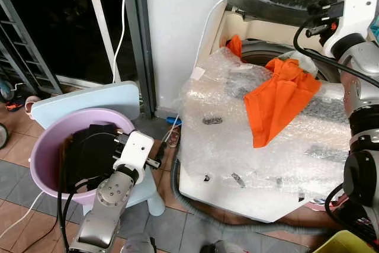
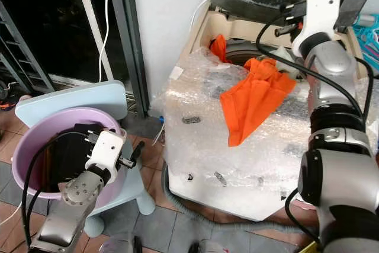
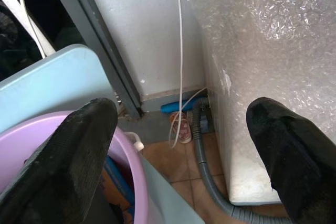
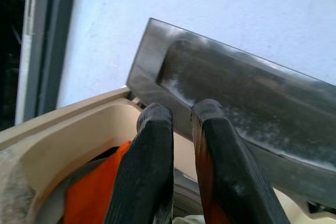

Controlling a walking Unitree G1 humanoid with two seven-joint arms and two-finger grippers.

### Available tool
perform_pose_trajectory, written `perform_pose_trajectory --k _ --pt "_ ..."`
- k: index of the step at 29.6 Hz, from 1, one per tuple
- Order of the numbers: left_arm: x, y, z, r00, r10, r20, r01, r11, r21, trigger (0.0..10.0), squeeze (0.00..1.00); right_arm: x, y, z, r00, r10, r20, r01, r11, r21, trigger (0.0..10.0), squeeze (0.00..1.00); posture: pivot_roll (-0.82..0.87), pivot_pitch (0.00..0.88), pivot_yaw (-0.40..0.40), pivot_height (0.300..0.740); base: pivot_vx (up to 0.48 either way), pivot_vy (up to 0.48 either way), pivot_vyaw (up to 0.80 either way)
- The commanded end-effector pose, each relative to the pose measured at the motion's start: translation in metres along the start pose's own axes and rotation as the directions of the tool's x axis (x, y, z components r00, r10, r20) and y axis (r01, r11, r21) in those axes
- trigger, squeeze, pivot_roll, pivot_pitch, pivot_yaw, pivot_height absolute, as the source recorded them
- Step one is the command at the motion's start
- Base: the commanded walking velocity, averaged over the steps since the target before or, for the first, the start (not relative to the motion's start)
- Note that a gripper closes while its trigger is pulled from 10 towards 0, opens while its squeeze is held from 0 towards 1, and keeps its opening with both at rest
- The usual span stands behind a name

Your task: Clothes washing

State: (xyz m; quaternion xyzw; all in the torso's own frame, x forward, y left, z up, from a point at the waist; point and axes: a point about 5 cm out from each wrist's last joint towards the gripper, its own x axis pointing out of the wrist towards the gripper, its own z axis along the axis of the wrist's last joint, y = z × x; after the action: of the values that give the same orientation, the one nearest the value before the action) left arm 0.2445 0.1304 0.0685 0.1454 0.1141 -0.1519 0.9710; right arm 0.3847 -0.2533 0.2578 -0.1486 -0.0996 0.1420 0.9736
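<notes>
The orange cloth (image 1: 278,102) lies draped from the drum opening over the wrapped top, the nearly closed right gripper (image 4: 181,129) empty; left gripper (image 3: 184,145) gapes wide.

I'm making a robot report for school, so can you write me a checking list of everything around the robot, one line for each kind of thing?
Surface: washing machine wrapped in bubble wrap, lid raised.
Job's things: orange cloth draped from the drum opening over the wrapped top; purple basin on a light blue stool, dark items inside.
Clutter: yellow tub corner on the floor; a shoe by the wall.
Grippers: left gripper open, over the basin's rim; right gripper shut, above the drum, near the orange cloth.
Cables: white cord down the wall; grey drain hose along the floor.
Surroundings: white wall, dark doorway, tiled floor.
</notes>
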Motion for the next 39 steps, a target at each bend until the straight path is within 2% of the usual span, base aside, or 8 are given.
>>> perform_pose_trajectory --k 1,4,8,19,23,25,27,39 --pt "0.001 0.001 -0.001 1.000 0.008 -0.010 -0.008 1.000 0.005 10.0 0.00 -0.004 0.006 -0.002 0.993 0.117 -0.023 -0.117 0.993 -0.011 10.0 0.00 0.03 0.000 -0.049 0.740 0.000 0.000 0.00" --pt "0.001 0.001 -0.001 1.000 0.004 -0.008 -0.004 1.000 0.004 10.0 0.00 -0.022 0.012 -0.022 0.954 0.281 -0.109 -0.286 0.957 -0.037 10.0 0.00 0.02 0.000 -0.047 0.740 0.000 0.000 0.00" --pt "0.000 0.001 -0.001 1.000 0.005 -0.008 -0.005 1.000 0.003 10.0 0.00 -0.040 0.005 -0.027 0.919 0.365 -0.146 -0.369 0.929 -0.001 10.0 1.00 0.02 0.000 -0.043 0.740 0.000 0.000 0.00" --pt "0.001 0.001 -0.001 1.000 -0.017 -0.011 0.017 1.000 0.008 10.0 0.00 -0.065 0.006 -0.038 0.828 0.486 -0.278 -0.511 0.859 -0.021 10.0 1.00 0.00 0.000 -0.028 0.740 0.000 0.000 0.00" --pt "0.001 0.001 -0.001 1.000 -0.017 -0.011 0.017 1.000 0.011 10.0 0.00 -0.060 0.018 -0.055 0.836 0.441 -0.327 -0.478 0.878 -0.036 10.0 0.00 0.02 0.000 -0.032 0.740 0.000 0.000 0.00" --pt "0.001 0.001 -0.001 1.000 -0.015 -0.011 0.015 1.000 0.011 10.0 0.00 -0.058 0.019 -0.062 0.844 0.403 -0.354 -0.447 0.893 -0.049 10.0 0.00 0.02 0.000 -0.032 0.740 0.000 0.000 0.00" --pt "0.001 0.001 -0.001 1.000 -0.010 -0.011 0.011 1.000 0.012 10.0 0.00 -0.054 0.019 -0.069 0.864 0.324 -0.385 -0.377 0.924 -0.067 0.0 0.00 0.03 0.000 -0.039 0.740 0.000 0.000 0.00" --pt "0.001 0.000 -0.001 1.000 -0.010 -0.016 0.010 1.000 0.019 10.0 0.00 -0.039 0.015 -0.084 0.887 0.066 -0.457 -0.094 0.995 -0.039 0.0 0.00 0.03 0.000 -0.041 0.740 0.000 0.000 0.00"
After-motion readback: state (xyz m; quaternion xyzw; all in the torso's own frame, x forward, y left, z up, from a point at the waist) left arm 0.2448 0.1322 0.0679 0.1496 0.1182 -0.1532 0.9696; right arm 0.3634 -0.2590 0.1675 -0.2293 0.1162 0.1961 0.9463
